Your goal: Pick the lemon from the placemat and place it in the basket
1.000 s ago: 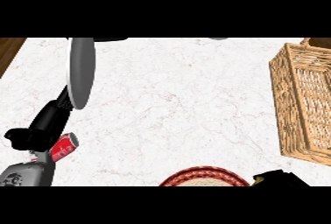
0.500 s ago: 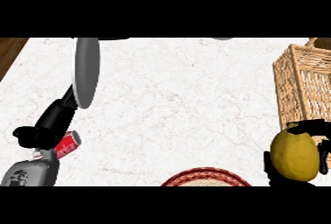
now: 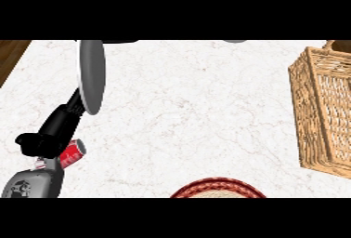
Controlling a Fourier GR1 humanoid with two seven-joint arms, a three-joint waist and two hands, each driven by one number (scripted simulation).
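Left hand [image 3: 42, 138]: the black fingers [image 3: 67, 114] are held straight and close together. They point up and away from the view's lower edge, at the left side. The thumb juts toward the left edge. The grey forearm [image 3: 29, 184] comes in from the lower left corner.

The fingertips overlap the lower end of a narrow grey oval object [image 3: 91, 74] that stretches toward the top of the view. Cannot tell whether they touch it or only overlap it in the view.

1 red can [image 3: 73, 154] lies tilted on the tabletop [image 3: 195, 107] just right of the wrist, its left part hidden behind the hand.

Tabletop is white marble with faint veins. A strip of brown wood [image 3: 11, 56] shows past its upper left corner.

Placemat [image 3: 218, 189]: round, woven, with a red rim and a pale middle, cut off by the lower edge at centre. Only its upper arc shows.

Basket [image 3: 322, 107]: tan wicker, standing at the right edge, well apart from the hand and up and right of the placemat.

Lemon: shows nowhere in this view, neither on the visible arc of the placemat nor on the visible side of the basket. Right hand is out of view.
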